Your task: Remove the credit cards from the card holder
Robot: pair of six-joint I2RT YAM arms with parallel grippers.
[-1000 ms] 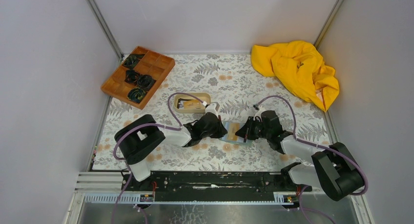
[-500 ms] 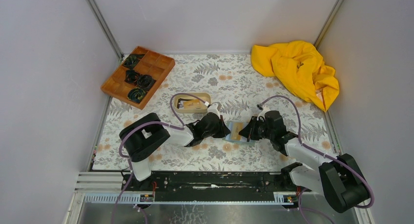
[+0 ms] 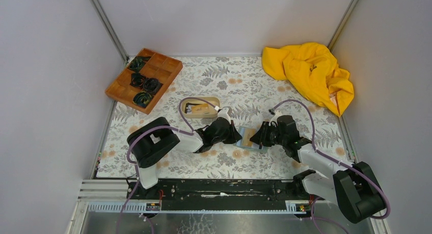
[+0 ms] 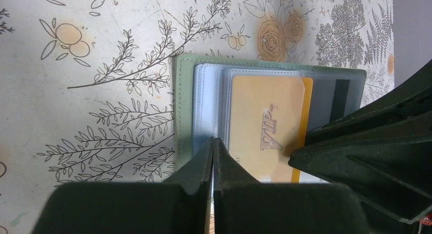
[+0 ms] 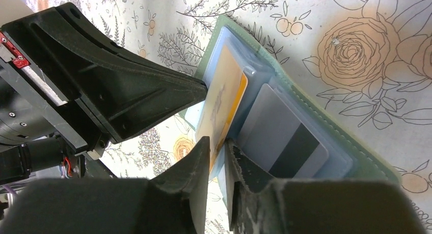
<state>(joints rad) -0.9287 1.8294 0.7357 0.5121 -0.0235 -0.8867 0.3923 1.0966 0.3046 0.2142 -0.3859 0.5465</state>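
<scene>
**A:** Where is the card holder (image 3: 249,138)?

**B:** It lies open on the table (image 3: 285,91). From above it is at 3 o'clock of the left tool (image 3: 235,137) and at 9 o'clock of the right tool (image 3: 255,136).

**A:** And the cards?

**B:** Both are in its clear sleeves. In the right wrist view the tan-orange card (image 5: 224,101) runs from 1 o'clock down to 7. Its near end sits in the right tool's gap. The whitish card (image 5: 285,137) lies just beside it at 3 o'clock.

**A:** Does the tool grip it?

**B:** The jaws are parted a crack, wider than the card's edge, so I judge there is no pinch. The left tool is fully closed and empty, with its tips on the holder's near edge. It is probably pinning the holder.

**A:** What about the trays?

**B:** The beige tray (image 3: 201,98) at 10 o'clock holds something tan. The wooden tray (image 3: 165,66) holds dark coils.
</scene>
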